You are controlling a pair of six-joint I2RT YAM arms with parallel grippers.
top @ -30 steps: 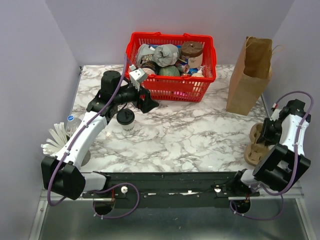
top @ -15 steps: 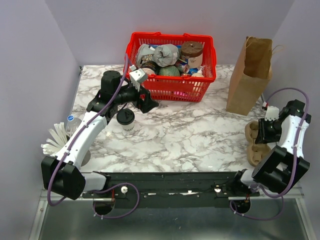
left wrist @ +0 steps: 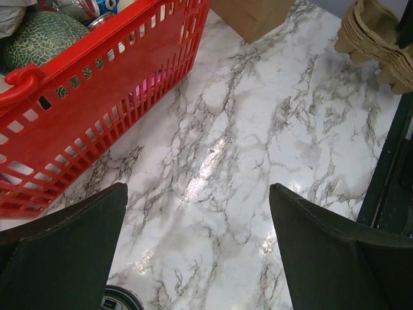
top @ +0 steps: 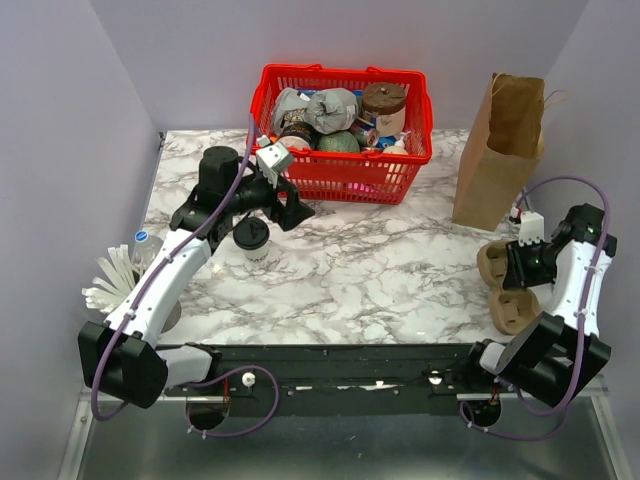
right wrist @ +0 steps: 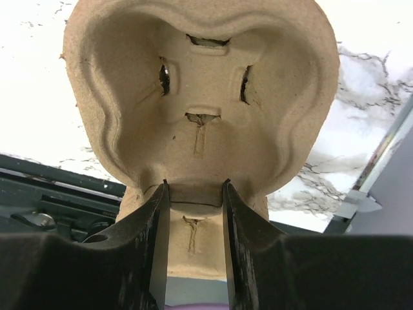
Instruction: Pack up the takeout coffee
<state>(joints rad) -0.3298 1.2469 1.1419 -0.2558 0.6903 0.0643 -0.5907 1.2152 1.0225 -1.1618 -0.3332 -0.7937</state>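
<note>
Close beneath the wide-open left jaws stands the takeout coffee (top: 251, 238), while the right jaws grip a pulp carrier (right wrist: 200, 77).

This looks like a robot test booth rather than a real shop. Plain lilac walls (top: 60, 120) box in a marble-look table (top: 370, 270). Two robot arms, left (top: 165, 280) and right (top: 578, 285), are bolted to a black rail (top: 340, 365), with a red shopping basket (top: 350, 178) and paper bag (top: 495, 165) as props.
</note>
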